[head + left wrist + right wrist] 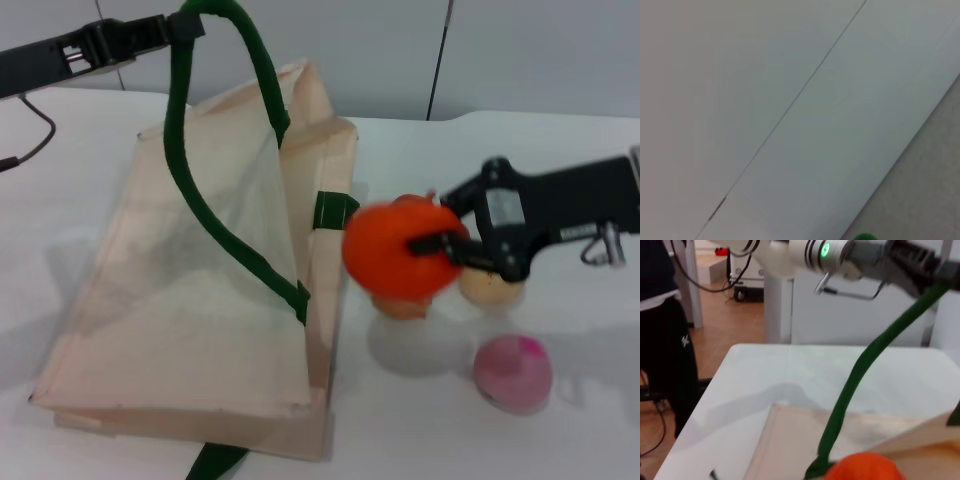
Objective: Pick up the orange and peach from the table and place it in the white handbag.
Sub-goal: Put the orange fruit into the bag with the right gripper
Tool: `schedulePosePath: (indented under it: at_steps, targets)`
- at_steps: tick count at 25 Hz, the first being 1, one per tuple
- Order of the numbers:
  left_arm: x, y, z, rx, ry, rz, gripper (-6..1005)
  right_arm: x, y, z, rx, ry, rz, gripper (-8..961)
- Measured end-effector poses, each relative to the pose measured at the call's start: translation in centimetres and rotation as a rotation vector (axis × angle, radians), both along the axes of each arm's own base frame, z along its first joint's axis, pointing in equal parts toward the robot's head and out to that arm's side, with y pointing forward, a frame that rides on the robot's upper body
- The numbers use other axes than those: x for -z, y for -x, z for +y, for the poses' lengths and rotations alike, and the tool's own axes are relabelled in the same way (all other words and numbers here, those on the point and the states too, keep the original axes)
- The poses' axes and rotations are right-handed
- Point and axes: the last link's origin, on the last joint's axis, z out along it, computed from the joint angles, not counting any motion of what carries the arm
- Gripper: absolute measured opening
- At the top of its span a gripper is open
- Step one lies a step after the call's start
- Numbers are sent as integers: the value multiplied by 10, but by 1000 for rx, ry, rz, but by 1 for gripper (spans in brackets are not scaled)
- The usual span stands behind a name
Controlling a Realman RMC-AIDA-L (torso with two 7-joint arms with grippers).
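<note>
Right gripper [440, 243] clamps bright round orange [395, 250] | left gripper [180, 27] lifts green handle [215, 150]

My left gripper [180, 25] holding up a handle of the white handbag [200, 300] lying at my left, my right gripper [450, 243] holding the orange [395, 250] just right of it, the peach [512, 373] on the table [560, 440] nearer me.

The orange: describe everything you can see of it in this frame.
The orange is a bright orange-red round fruit, smooth-looking, the largest fruit in view. It is held off the table in the right end effector, whose dark fingers close across its side. It hangs just beside the handbag's open edge, above an orange-brown item. The right wrist view shows only its top.
</note>
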Motion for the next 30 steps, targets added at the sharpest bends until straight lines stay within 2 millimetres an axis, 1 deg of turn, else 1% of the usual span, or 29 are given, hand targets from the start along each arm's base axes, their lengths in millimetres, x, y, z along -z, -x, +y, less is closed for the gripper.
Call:
schedulePosePath:
  at_steps: [4, 9, 12, 17, 23, 30]
  targets:
    - [2, -5, 0, 20, 8, -10, 143, -1, 17, 11, -22, -35, 33, 108]
    - [5, -11, 2, 41, 23, -24, 143, 8, 30, 24, -7, -72, 38, 89]
    - [7, -16, 3, 60, 32, -32, 143, 13, 32, 32, 14, -102, 24, 78]
    - [7, -20, 3, 78, 34, -45, 143, 20, 27, 40, 51, -145, -9, 64]
    - [8, -24, 1, 100, 31, -73, 144, 41, 27, 44, 66, -144, -73, 60]
    - [5, -28, 0, 121, 15, -102, 144, 72, 44, 39, 17, -82, -123, 59]
